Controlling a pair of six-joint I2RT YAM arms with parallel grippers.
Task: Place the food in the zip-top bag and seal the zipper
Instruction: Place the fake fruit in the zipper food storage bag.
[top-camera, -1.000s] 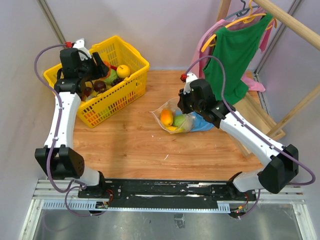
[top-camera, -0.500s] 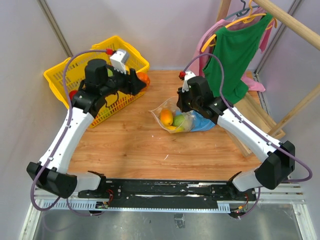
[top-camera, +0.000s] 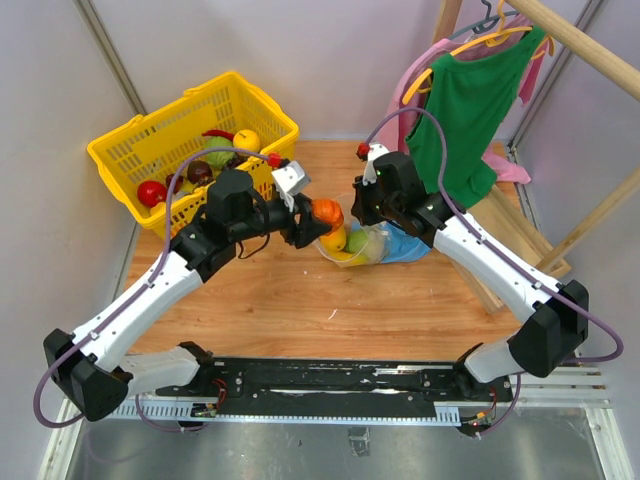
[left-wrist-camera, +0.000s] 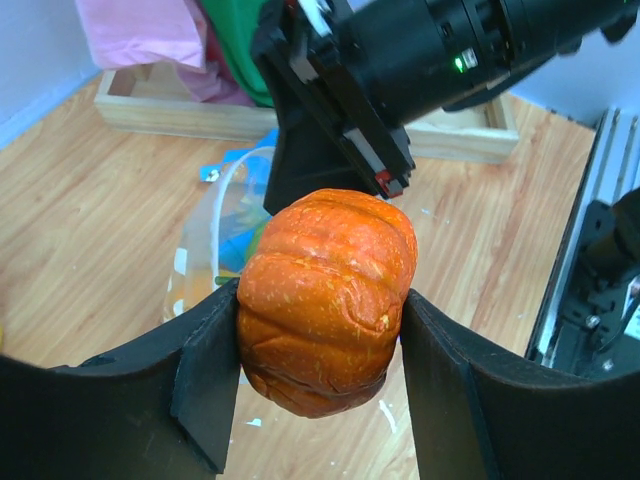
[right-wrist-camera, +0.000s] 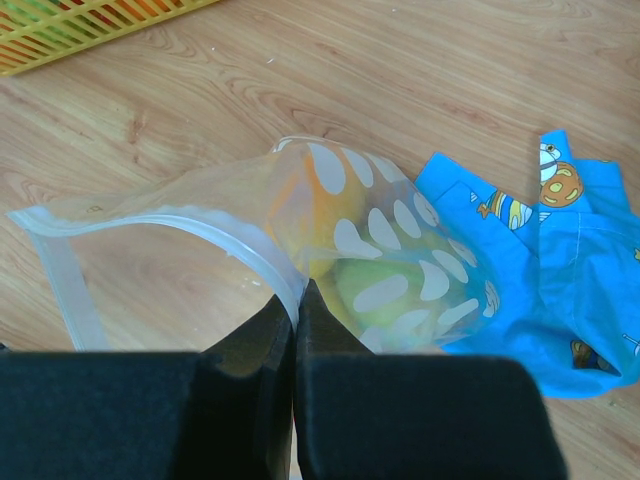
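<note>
Left claw: we see it partway open, its two dark fingers pressed against either side of an orange ribbed toy, which it holds clear of the desk.
Orange ribbed toy, place: in the top view we find it in the air at the mouth of the zip-top bag, just beside the right claw.
Right claw: we see its jaws closed tight, pinching the zipper on the bag's upper mouth edge and holding that edge up so the mouth gapes.
Zip-top bag: it lies near the middle of the desk, unsealed, with its closed end overlapping a blue cloth.
Food in the bag: through the plastic we make out an orange-yellow fruit and a green one touching it.
Yellow basket: it stands at the desk's far left corner, well apart from the bag. In it we see a red fruit, a dark purple fruit and a yellow fruit.
</note>
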